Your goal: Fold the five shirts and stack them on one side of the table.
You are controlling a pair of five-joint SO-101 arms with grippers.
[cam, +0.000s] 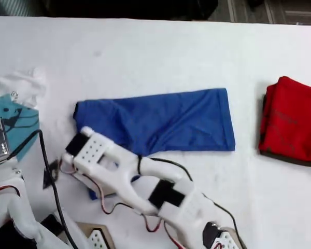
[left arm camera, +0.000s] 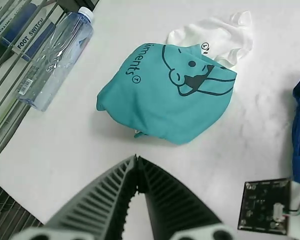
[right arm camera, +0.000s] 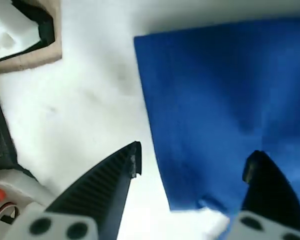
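The right pincer (right arm camera: 195, 165) is spread wide and holds nothing. It straddles the hem of the blue shirt (cam: 160, 122), with one finger over bare table (cam: 145, 52) and the other over the cloth. It sits at the shirt's left end, on the corner toward the near edge, so the cloth lies directly under it and runs away toward the right edge.

The blue shirt is in the middle of the table as a long band already folded lengthwise. Its long axis runs from the left edge toward the right edge. A scrap of blue shows beneath the right arm (cam: 145, 181), nearer the near edge, so that corner may not be flat.

I judge the next move is to pinch this left end and carry it along the long axis to the right end. The right arm is clearly the nearer one for that. There is bare table along the whole far side, and a gap between the blue shirt's right end and the folded red shirt (cam: 290, 122) by the right edge.

The left pincer (left arm camera: 137, 165) is clenched on nothing, near the near-left corner. Beyond it, by the left edge, the teal shirt (left arm camera: 165, 90) lies crumpled over the white shirt (left arm camera: 215, 32). A bottle (left arm camera: 52, 60) lies at the edge just past them.
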